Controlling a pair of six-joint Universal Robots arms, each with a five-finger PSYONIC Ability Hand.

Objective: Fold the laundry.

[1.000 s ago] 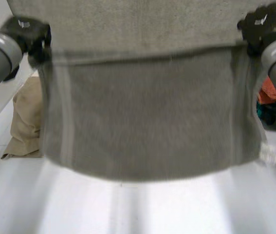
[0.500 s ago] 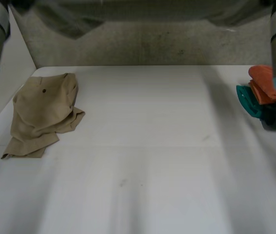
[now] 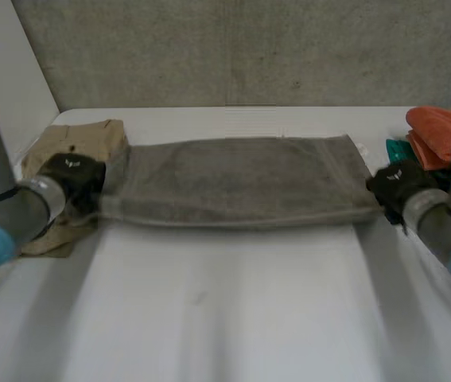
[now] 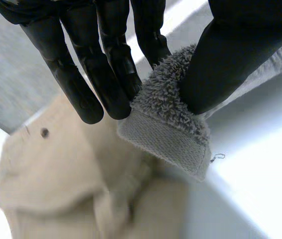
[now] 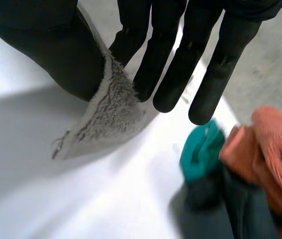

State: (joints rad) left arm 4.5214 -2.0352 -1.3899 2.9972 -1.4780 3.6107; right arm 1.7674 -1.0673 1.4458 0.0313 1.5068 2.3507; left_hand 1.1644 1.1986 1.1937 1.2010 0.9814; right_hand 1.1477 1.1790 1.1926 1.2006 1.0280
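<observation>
A grey towel (image 3: 241, 181) lies stretched across the far half of the white table (image 3: 225, 310), spread open with its near edge held up. My left hand (image 3: 72, 177) pinches its left end, and the left wrist view shows that fuzzy grey towel corner (image 4: 168, 124) caught between the thumb and the fingers (image 4: 108, 64). At the other end, my right hand (image 3: 396, 185) holds the right corner; in the right wrist view the towel corner (image 5: 103, 124) sits pinched between the thumb and the straight fingers (image 5: 168, 59).
A crumpled beige garment (image 3: 78, 143) lies under and behind the left hand, also seen as beige cloth (image 4: 56, 184) below the fingertips. A pile of orange, teal and dark clothes (image 3: 440, 143) sits at the table's right edge beside the right hand (image 5: 240, 164).
The towel hung close in front of the head camera, held up by both hands. It was then swung up and over and is now being lowered onto the table's far half.
</observation>
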